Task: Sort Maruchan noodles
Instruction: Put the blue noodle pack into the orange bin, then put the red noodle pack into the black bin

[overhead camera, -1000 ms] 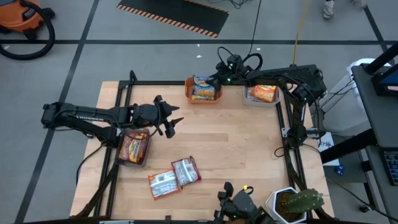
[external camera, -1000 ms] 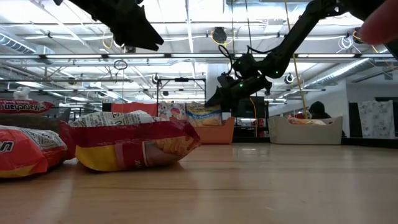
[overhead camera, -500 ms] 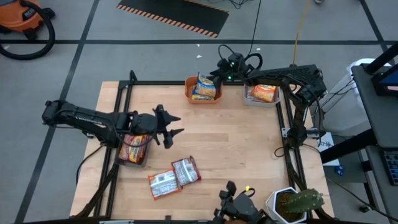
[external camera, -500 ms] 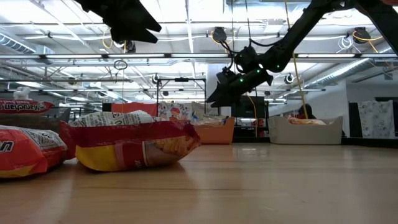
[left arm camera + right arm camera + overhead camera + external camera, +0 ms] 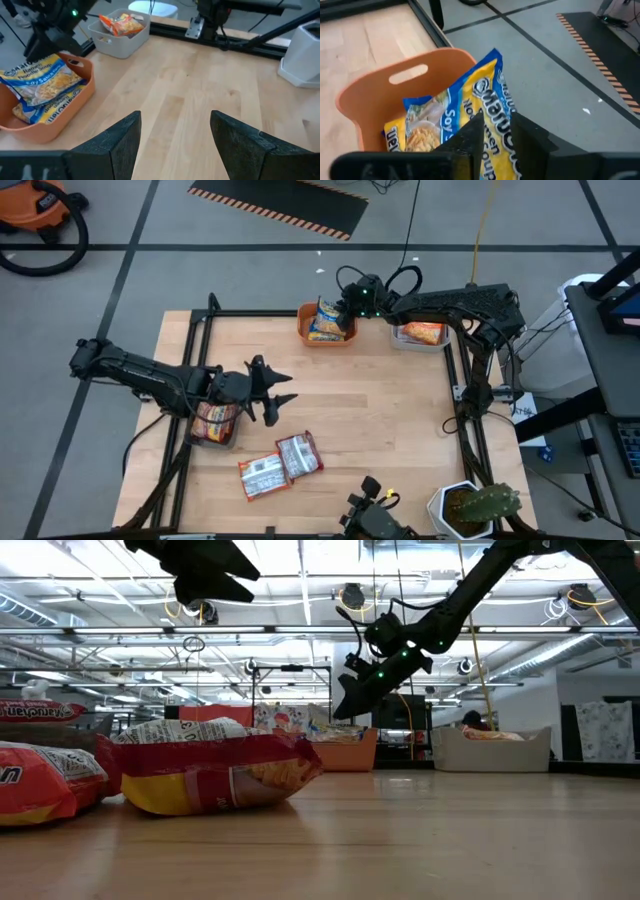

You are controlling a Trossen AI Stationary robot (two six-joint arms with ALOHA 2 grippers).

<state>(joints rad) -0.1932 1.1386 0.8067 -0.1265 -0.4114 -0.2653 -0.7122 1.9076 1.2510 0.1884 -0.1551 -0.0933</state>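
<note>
Beside orange bin [image 5: 305, 330], grey bin [image 5: 420, 343] with orange packet [image 5: 424, 331]

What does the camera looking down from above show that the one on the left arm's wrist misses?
Only the high view shows two silver-red packets on the bare wood, a clear bin of red-brown packets under the left arm, and a potted cactus.

Only the left wrist view shows the left gripper close up, fingers apart and empty.

Both show the orange bin of yellow-blue packets and the grey bin holding an orange packet.
</note>
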